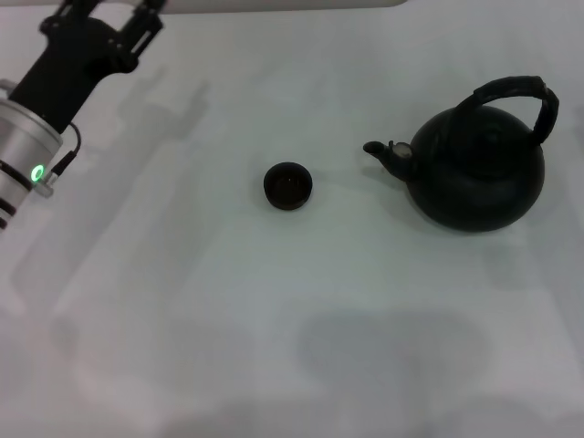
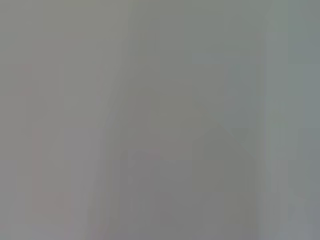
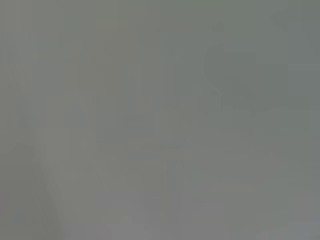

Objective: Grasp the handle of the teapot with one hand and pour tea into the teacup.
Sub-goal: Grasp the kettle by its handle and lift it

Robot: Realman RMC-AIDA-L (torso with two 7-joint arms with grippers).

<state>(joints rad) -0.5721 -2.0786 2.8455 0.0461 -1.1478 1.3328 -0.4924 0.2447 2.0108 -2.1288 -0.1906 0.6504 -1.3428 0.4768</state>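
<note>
The black teapot (image 1: 474, 173) stands upright at the right of the white table in the head view. Its arched handle (image 1: 516, 91) rises over the lid, and its short spout (image 1: 383, 155) points toward the teacup (image 1: 288, 186). That small black cup sits near the table's middle, well apart from the pot. The tea is hidden. My left gripper (image 1: 109, 11) is at the far top left, cut by the frame edge, far from both objects and holding nothing I can see. The right gripper is out of view. Both wrist views show only blank grey surface.
The white table (image 1: 274, 319) spreads around both objects. The left arm's silver wrist with a green light (image 1: 36, 172) hangs over the table's left side. A soft shadow (image 1: 392, 351) lies on the near part of the table.
</note>
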